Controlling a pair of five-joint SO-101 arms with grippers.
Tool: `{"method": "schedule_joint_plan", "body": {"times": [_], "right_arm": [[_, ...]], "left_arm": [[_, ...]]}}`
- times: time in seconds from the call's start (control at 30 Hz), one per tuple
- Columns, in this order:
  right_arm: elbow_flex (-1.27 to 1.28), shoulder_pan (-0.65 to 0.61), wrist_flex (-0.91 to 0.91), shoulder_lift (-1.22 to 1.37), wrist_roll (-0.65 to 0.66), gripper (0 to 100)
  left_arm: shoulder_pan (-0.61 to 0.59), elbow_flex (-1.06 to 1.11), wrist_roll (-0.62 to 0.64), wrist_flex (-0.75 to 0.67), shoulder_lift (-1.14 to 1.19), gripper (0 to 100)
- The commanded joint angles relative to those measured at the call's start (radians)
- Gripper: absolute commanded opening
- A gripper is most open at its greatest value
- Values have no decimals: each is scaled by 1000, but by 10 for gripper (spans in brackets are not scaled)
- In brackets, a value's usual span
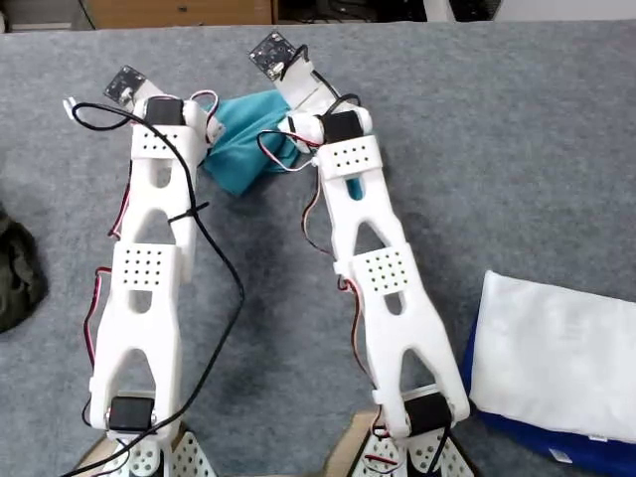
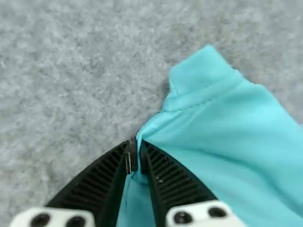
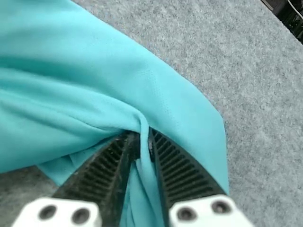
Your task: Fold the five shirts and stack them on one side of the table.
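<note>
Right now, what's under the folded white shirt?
A blue shirt lies under the white shirt. Only its edge shows, and anything else beneath is covered.

I am counting four garments on one grey table [image 1: 517, 149]: one teal shirt [image 1: 243, 149], one folded white shirt [image 1: 556, 353], one blue shirt [image 1: 517, 432] showing beneath the white one, and one dark green garment [image 1: 15, 278] at the table's edge, too bunched for me to be calling it a shirt. I am seeing two white arms, the left arm [image 1: 149, 288] and the right arm [image 1: 383, 268], and two grippers, the left gripper [image 2: 135, 158] and the right gripper [image 3: 142, 142], each showing two black ridged fingers [image 2: 94, 184]. I am also counting several black cables [image 1: 237, 283].
</note>
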Motion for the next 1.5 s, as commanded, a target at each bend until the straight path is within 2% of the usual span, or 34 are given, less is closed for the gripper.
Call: {"method": "schedule_joint_plan", "body": {"times": [0.0,0.23,0.53,0.67,0.83,0.93,1.1,1.23,1.37,1.47], "right_arm": [[-45,21,-18,-15,-11,5],[-44,1,175,-197,-15,8],[-42,-42,359,-433,12,11],[-42,-51,439,-532,9,121],[-42,-51,514,-656,6,344],[-42,-77,562,-719,6,414],[-41,-168,615,-756,0,419],[-38,-173,597,-713,-44,419],[-39,-143,585,-702,-41,419],[-39,-59,548,-708,-41,419]], "left_arm": [[-6,-64,-5,-8,-13,18],[-18,-184,-6,114,-84,18],[-91,-184,-41,264,-435,18],[-132,-175,-66,267,-579,18],[-161,23,-68,269,-805,18],[-163,180,-69,269,-997,18],[-115,437,-92,238,-1260,18],[-101,608,-92,115,-1285,18],[-57,756,-91,0,-1287,18],[-29,852,-91,-86,-1285,18]]}}
